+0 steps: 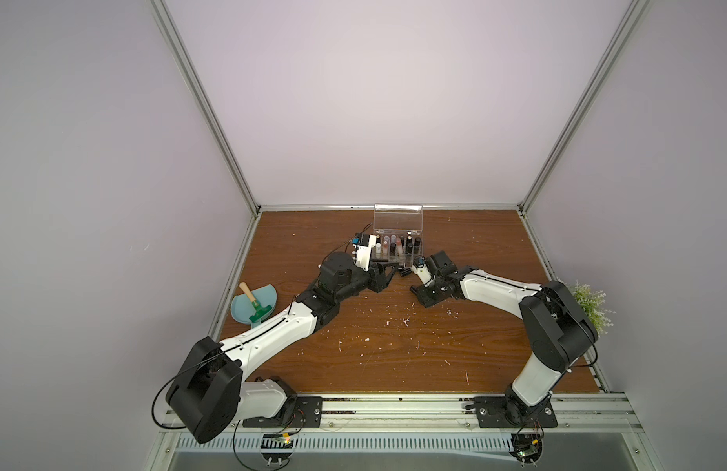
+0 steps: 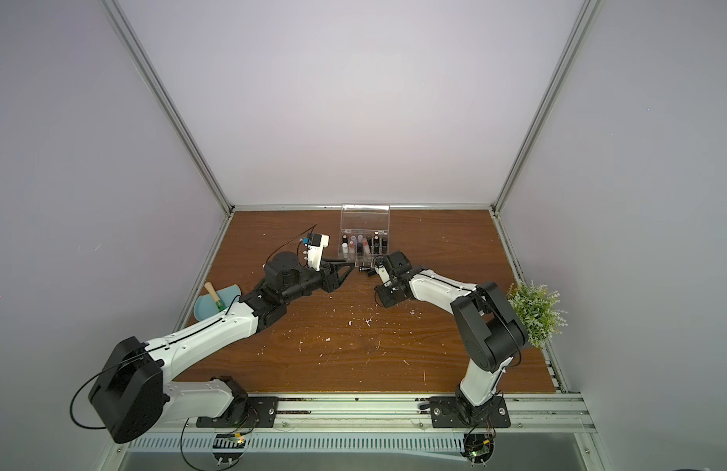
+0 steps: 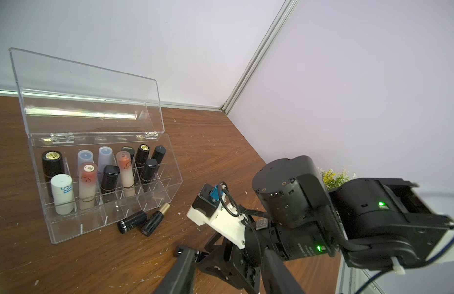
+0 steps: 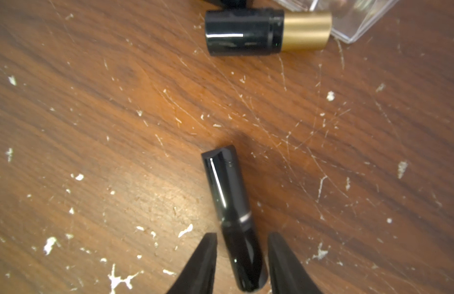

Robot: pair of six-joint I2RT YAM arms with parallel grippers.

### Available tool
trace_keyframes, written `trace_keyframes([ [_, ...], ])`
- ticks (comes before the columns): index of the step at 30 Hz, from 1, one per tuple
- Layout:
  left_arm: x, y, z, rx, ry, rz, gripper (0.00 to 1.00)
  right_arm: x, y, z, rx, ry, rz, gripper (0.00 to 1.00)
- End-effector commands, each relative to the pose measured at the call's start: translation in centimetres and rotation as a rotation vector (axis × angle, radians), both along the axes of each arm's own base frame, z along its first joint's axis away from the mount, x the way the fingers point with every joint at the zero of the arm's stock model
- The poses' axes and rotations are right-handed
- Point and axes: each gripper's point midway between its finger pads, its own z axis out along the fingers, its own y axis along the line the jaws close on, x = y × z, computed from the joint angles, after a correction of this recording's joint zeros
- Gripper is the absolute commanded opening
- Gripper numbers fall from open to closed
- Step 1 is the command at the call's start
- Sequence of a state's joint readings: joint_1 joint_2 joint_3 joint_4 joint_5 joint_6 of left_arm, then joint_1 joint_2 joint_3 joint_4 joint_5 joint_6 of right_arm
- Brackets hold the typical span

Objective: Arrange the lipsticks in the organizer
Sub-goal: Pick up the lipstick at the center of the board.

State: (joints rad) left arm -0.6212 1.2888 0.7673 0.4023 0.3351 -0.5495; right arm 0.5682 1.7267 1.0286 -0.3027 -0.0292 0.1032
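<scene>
so most of the scene is being taken up by the wooden table (image 1: pixel 394 350), scuffed and dotted with white flecks; the two arms are being stretched in from the near edge toward the middle; a plant (image 1: pixel 590 306) is being half hidden behind the right arm, and a light-blue dustpan (image 1: pixel 270 297) at the left edge is being topped by a green tool (image 1: pixel 253 304) with a wooden handle; toward the back wall the organizer (image 3: pixel 68 226) is being shown with its lid (image 3: pixel 88 101) standing up, and eleven lipsticks (image 3: pixel 110 178) are being held upright in its compartments, mostly black plus two lavender, two frosted pink and one white; the left gripper (image 1: pixel 394 272) is being held just off the organizer's front left corner, jaws apart, nothing between them; the right gripper (image 4: pixel 242 235) is being held low over the table, jaws spread either side of a black silver-banded lipstick (image 4: pixel 228 188) lying flat, with thin gaps on both sides, so it's not being pinched; two more are being shown lying side by side just in front of the organizer, a stubby black lipstick (image 3: pixel 132 221) and a black-and-gold lipstick (image 3: pixel 154 219), its gold end being pointed at the organizer's corner
</scene>
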Motion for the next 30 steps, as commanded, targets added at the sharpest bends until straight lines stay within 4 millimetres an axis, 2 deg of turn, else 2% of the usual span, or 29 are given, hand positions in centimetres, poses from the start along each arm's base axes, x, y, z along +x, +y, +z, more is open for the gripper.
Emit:
trace_keyframes([
  [1,0.0,0.5,0.8,-0.013,-0.021,0.011,0.48,0.1,0.3,0.3,-0.010,-0.013,0.015,0.39],
  [10,-0.1,0.5,1.1,-0.020,-0.019,0.006,0.48,-0.7,0.6,-1.0,-0.035,0.031,0.035,0.36],
  [12,-0.2,0.5,1.0,-0.021,-0.016,0.004,0.48,-0.8,0.6,-1.3,-0.037,0.041,0.039,0.33],
  [16,-0.3,0.4,1.4,-0.037,-0.018,-0.004,0.48,-0.8,0.8,-0.6,-0.019,0.029,0.043,0.27],
  [19,-0.6,0.2,1.8,-0.056,-0.018,-0.021,0.48,-0.9,1.5,0.8,0.035,0.009,0.059,0.22],
  [25,-1.2,0.3,2.8,-0.139,-0.017,-0.075,0.48,-1.2,2.7,5.4,0.164,-0.054,0.087,0.17],
  [28,-1.4,0.8,3.1,-0.221,-0.003,-0.116,0.47,-1.7,2.9,8.5,0.242,-0.092,0.103,0.15],
  [30,-1.5,1.1,3.4,-0.280,0.010,-0.147,0.47,-2.2,3.1,11.3,0.324,-0.120,0.124,0.14],
])
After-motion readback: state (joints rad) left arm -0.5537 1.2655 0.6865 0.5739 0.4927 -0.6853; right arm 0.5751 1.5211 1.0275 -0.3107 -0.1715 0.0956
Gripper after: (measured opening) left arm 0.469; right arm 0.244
